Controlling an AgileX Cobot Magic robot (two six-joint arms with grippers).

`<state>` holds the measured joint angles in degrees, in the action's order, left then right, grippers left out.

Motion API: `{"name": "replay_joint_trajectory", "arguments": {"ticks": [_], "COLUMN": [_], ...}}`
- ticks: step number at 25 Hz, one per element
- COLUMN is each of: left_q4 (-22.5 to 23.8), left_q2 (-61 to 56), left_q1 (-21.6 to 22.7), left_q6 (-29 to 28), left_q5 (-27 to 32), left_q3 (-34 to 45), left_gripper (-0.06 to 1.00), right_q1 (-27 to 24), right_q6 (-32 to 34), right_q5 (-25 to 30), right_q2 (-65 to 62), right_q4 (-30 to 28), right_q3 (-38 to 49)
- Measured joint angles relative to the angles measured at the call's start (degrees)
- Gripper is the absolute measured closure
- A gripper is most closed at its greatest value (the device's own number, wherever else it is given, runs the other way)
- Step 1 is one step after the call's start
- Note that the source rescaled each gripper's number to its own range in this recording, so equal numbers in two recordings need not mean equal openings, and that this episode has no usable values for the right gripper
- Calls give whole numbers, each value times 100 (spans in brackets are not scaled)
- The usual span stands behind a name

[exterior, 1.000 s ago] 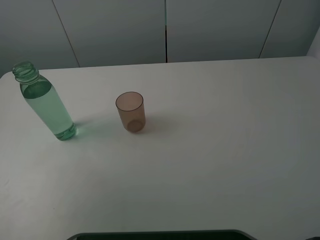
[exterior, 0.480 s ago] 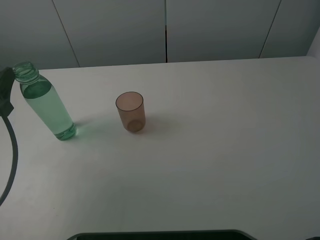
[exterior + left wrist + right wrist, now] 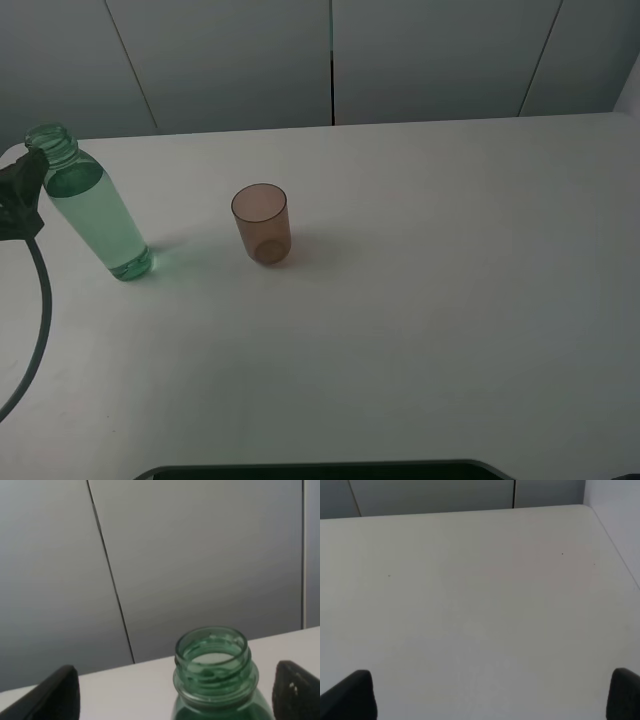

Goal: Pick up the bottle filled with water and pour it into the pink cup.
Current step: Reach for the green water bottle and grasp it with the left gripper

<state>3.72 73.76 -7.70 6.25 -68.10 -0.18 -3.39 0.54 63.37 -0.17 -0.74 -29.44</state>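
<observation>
White surface (image 3: 450, 300) with a grey panelled wall (image 3: 220, 60) behind it, and most of the action is crammed up at the far left corner. The bottle (image 3: 95, 215) stands upright there, close to the rounded corner and the left edge. It has green-tinted water up to about the shoulder and its mouth is open.

The left pincer (image 3: 22, 190) comes in from the left edge at neck height, right beside the bottle, with a dark cable (image 3: 40, 300) looping down along that side. From the left wrist view its fingers (image 3: 55, 697) are spread wide on either side of the threaded neck. There's a gap showing on both sides, so it's open and not gripping anything. The neck sits nearer one finger than the other.

The pink cup (image 3: 262, 225) is upright to the right of the bottle. It's clearly apart from it, with a strip of bare surface between the two, and it sits well in from every edge.

Right of the cup a wide stretch of surface runs to the right edge and toward the front, where a dark rounded shape (image 3: 320, 468) pokes in.

The right pincer (image 3: 487, 695) doesn't show in the high view. Its own camera shows both fingers (image 3: 350, 697) far apart over plain surface, so it's open too, holding nothing, with the far edge and a corner ahead of it.
</observation>
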Motion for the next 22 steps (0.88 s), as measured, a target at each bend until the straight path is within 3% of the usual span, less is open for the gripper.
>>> {"name": "replay_joint_trajectory", "arguments": {"ticks": [22], "left_q4": [271], "left_q2": [903], "left_q1": [0], "left_q6": [0], "left_q5": [-116], "left_q3": [0], "left_gripper": [-2], "right_q1": [0], "right_q6": [0], "right_q5": [0], "right_q2": [0], "right_q4": [0], "right_q3": [0]}}
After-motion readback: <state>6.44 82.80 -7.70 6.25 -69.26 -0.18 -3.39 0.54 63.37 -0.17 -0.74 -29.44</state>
